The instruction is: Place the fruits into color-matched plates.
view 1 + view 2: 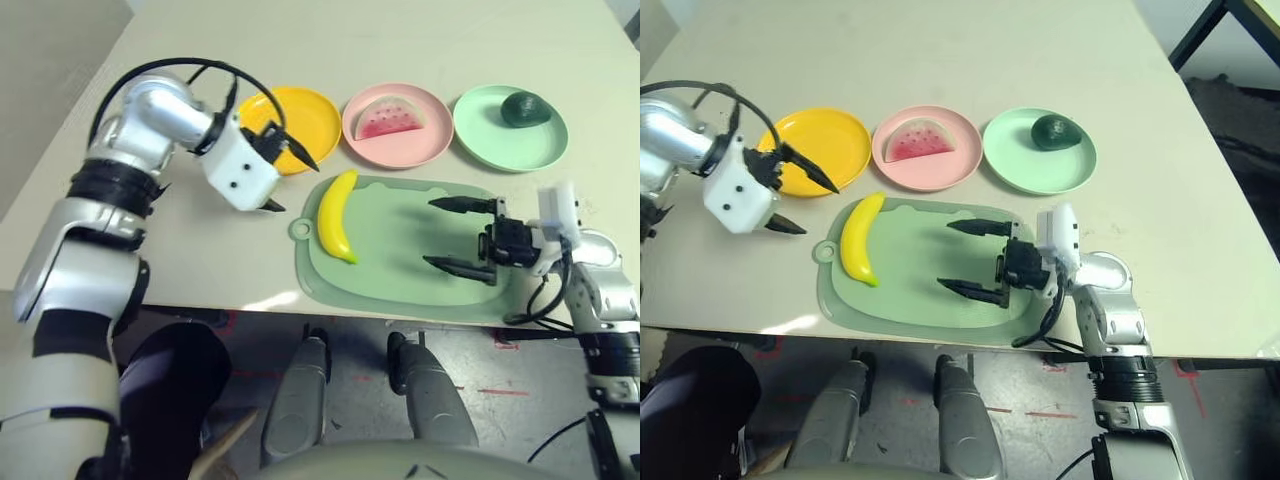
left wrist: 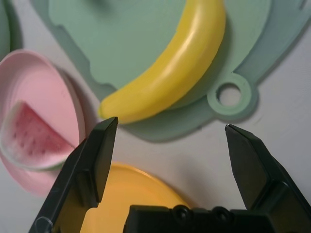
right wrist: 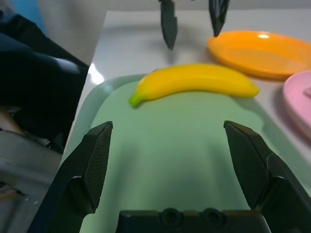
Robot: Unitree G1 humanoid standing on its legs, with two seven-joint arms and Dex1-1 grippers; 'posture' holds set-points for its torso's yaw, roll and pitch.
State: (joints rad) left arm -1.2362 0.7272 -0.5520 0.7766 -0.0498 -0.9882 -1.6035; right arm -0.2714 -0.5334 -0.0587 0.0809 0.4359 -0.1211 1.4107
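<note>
The yellow banana (image 1: 337,215) lies on the left end of the pale green cutting mat (image 1: 390,275). My left gripper (image 1: 297,187) hangs open just left of the banana, between it and the yellow plate (image 1: 305,115), which holds nothing. In the left wrist view the banana (image 2: 170,68) lies beyond the open gripper (image 2: 171,124). My right gripper (image 1: 430,232) stands open over the mat's right half, pointing at the banana (image 3: 194,80) with nothing between its fingers. The watermelon wedge (image 1: 392,118) rests on the pink plate (image 1: 400,152). The avocado (image 1: 524,108) sits on the mint green plate (image 1: 500,145).
The three plates stand in a row behind the mat on the beige table (image 1: 200,240). The mat's ring handle (image 1: 300,230) points left. The table's front edge runs just below the mat, with floor beyond it.
</note>
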